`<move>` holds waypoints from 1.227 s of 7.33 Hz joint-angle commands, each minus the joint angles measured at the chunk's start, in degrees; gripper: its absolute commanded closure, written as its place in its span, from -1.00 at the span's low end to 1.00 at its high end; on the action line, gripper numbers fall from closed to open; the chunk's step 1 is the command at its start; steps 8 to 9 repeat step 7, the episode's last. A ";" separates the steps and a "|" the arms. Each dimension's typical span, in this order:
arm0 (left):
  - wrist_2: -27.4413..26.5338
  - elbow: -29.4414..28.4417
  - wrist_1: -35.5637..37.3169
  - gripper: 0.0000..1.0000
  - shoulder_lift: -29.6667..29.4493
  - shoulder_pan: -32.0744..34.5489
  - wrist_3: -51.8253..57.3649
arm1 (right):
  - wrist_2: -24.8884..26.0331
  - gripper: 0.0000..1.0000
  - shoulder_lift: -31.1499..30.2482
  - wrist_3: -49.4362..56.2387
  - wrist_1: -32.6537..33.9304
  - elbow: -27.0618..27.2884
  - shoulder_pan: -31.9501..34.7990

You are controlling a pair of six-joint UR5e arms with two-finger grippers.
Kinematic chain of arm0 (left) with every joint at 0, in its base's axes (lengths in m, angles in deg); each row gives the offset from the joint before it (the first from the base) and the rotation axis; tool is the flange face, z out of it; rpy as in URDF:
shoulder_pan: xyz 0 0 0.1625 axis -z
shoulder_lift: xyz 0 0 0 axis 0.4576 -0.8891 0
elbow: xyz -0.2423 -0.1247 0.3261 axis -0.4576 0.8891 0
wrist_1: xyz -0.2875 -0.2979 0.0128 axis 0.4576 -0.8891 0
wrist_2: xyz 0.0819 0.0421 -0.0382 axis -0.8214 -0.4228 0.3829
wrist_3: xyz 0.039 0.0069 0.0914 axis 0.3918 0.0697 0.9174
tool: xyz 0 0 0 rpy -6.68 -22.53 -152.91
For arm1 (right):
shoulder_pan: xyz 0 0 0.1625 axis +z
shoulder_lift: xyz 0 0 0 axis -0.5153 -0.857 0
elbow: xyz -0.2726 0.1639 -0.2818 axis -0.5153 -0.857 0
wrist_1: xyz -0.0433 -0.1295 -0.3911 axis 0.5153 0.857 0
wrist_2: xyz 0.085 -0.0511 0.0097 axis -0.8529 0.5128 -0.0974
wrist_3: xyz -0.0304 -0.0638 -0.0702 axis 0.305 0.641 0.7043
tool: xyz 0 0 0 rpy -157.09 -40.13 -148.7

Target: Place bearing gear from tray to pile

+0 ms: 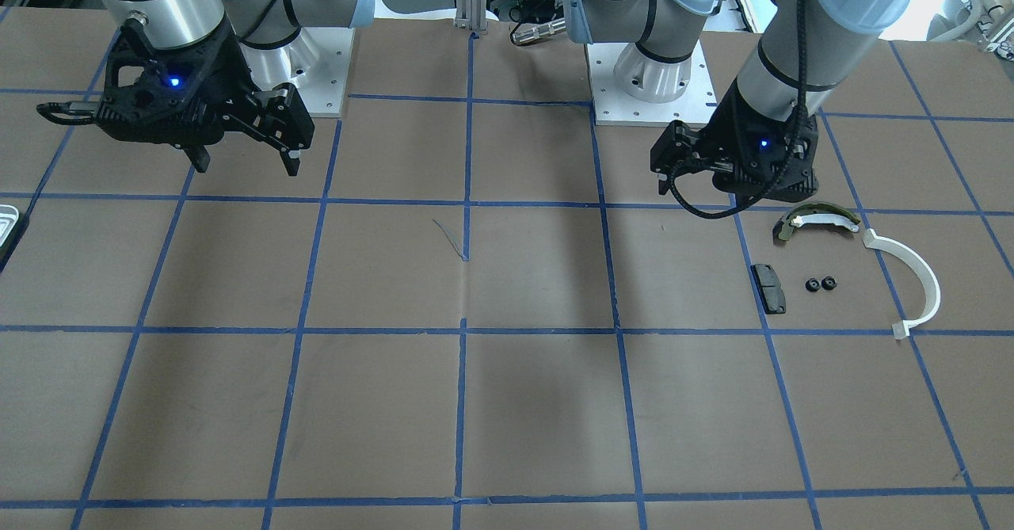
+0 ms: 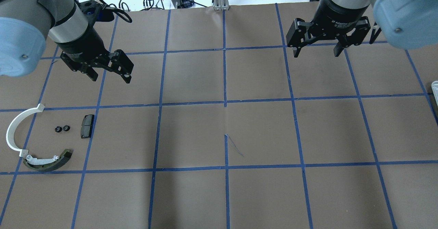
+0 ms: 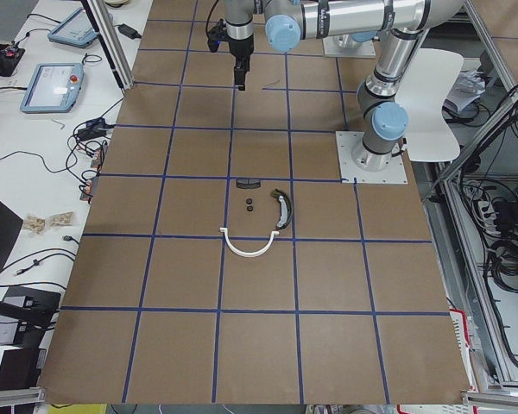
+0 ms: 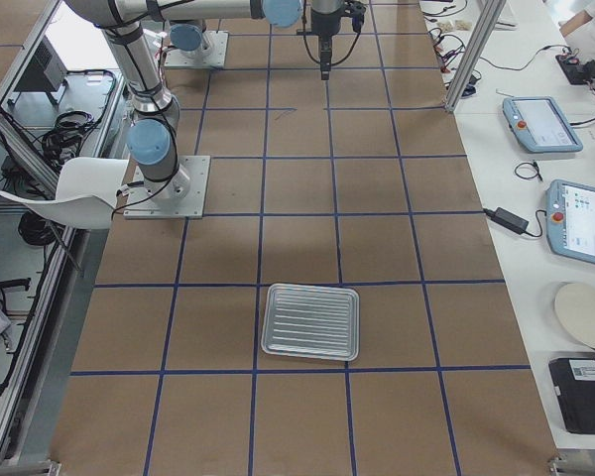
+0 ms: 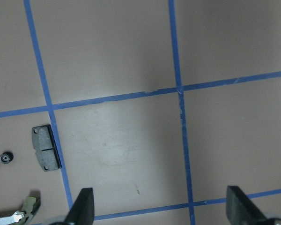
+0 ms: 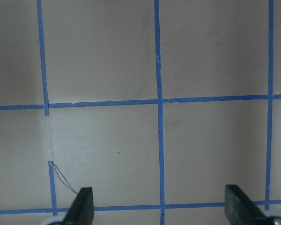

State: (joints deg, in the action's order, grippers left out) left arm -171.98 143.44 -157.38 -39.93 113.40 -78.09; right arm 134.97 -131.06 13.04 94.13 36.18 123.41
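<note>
Two small black bearing gears (image 2: 62,128) lie side by side on the table in the pile, between the white curved arc (image 2: 13,133), the olive-and-white brake shoe (image 2: 48,161) and the black pad (image 2: 87,126). They also show in the front view (image 1: 821,284) and at the left wrist view's edge (image 5: 0,159). The silvery tray (image 4: 310,320) looks empty at the table's far right end. My left gripper (image 2: 110,78) is open and empty, above the table to the right of the pad. My right gripper (image 2: 316,53) is open and empty over bare table.
The table is brown paper with a blue tape grid. The two arm bases (image 1: 653,78) stand on white plates at the robot's side. A tray sliver (image 2: 434,88) shows at the overhead view's right edge. Tablets and cables lie beyond the far edge (image 4: 550,124).
</note>
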 commanded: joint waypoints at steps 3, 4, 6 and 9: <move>-0.05 0.78 -3.63 -1.00 4.25 2.16 -3.17 | -0.19 -1.00 0.05 1.32 0.12 -0.03 -0.02; -0.05 1.04 -4.77 -1.00 5.04 2.17 -3.17 | -0.19 -1.00 0.05 1.32 0.12 -0.03 -0.02; 0.04 1.56 -4.87 -1.00 5.66 2.17 -3.17 | -0.27 -1.00 0.05 1.32 0.12 -0.03 -0.02; 0.04 1.83 -4.87 -1.00 5.66 2.17 -3.17 | -0.27 -1.00 0.05 1.32 0.12 -0.03 -0.02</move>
